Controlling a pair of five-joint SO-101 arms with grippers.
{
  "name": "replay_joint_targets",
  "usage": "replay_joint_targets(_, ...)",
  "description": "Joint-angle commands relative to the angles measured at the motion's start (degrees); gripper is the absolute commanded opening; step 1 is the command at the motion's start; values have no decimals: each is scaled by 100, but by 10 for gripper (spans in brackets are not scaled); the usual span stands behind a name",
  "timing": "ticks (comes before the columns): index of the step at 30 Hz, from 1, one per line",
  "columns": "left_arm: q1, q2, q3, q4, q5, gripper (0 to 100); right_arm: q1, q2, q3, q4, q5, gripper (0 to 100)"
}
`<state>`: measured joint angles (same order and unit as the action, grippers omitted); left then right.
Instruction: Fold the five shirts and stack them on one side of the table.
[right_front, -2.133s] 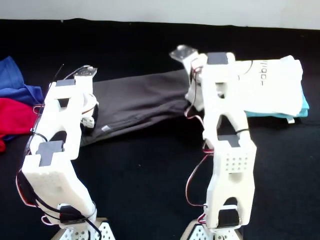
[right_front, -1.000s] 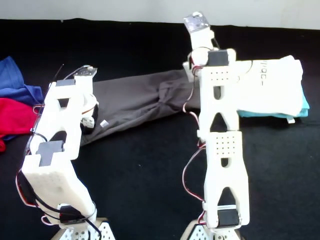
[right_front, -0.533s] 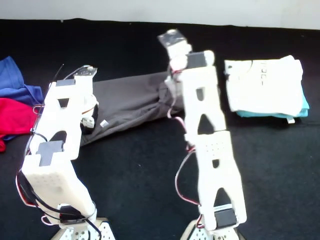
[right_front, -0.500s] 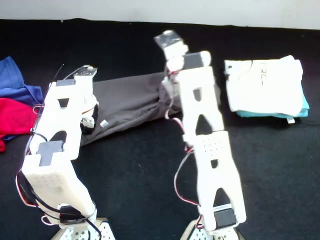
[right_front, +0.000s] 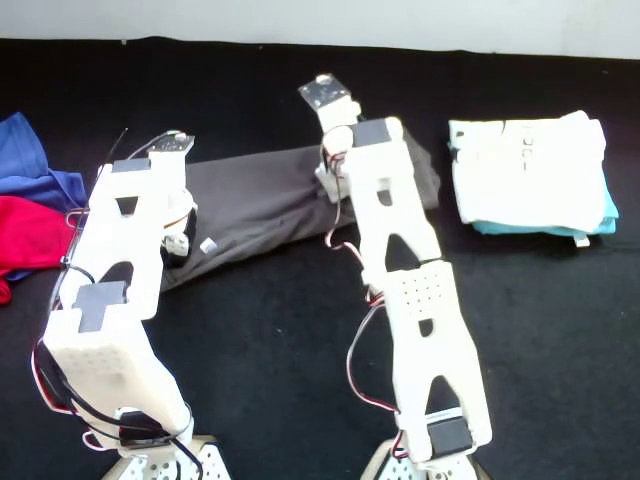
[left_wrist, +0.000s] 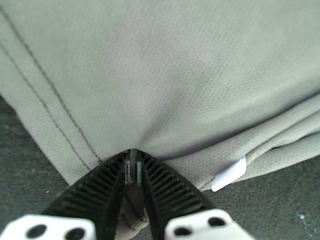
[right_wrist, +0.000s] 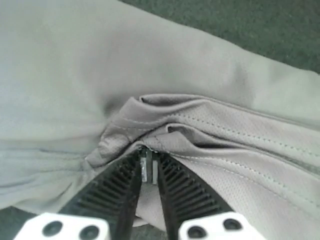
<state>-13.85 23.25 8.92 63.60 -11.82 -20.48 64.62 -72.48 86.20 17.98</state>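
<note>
**Both grippers clamped on the grey shirt**

My left gripper (left_wrist: 133, 165) is pinched tight on a stitched edge of the grey shirt (right_front: 255, 195), near a small white tag (left_wrist: 229, 175). My right gripper (right_wrist: 148, 162) is clamped on a bunched fold toward the shirt's other end. The shirt lies stretched across the middle of the black surface (right_front: 260, 330). At the right side a folded white shirt (right_front: 525, 165) rests on a teal shirt (right_front: 605, 212) (just its edge peeks out). At the left edge lie a blue shirt (right_front: 25, 160) and a red shirt (right_front: 30, 230), rumpled.
</note>
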Motion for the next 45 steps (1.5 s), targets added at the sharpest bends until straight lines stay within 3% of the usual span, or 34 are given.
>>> replay_joint_targets(1, 48, 40, -110, -193, 44, 8, 163, -321, -910, 646, -44, 6)
replay_joint_targets(7, 48, 40, -110, -193, 44, 8, 251, -541, -2158, 1499, -44, 6)
replay_joint_targets(13, 48, 40, -110, -193, 44, 8, 391, -1464, -1596, 1516, -53, 6)
replay_joint_targets(22, 48, 40, -110, -193, 44, 8, 453, -4382, 2492, 1473, -387, 6)
replay_joint_targets(33, 48, 40, -110, -193, 44, 8, 1675, -5798, 5604, 690, -369, 6)
replay_joint_targets(40, 110, 4, -110, -158, 53, 11, 2114, -6870, 8708, -910, 141, 6)
replay_joint_targets(45, 207, -303, -119, 79, 642, 59, 2255, -7697, 10862, -2492, 149, 6)
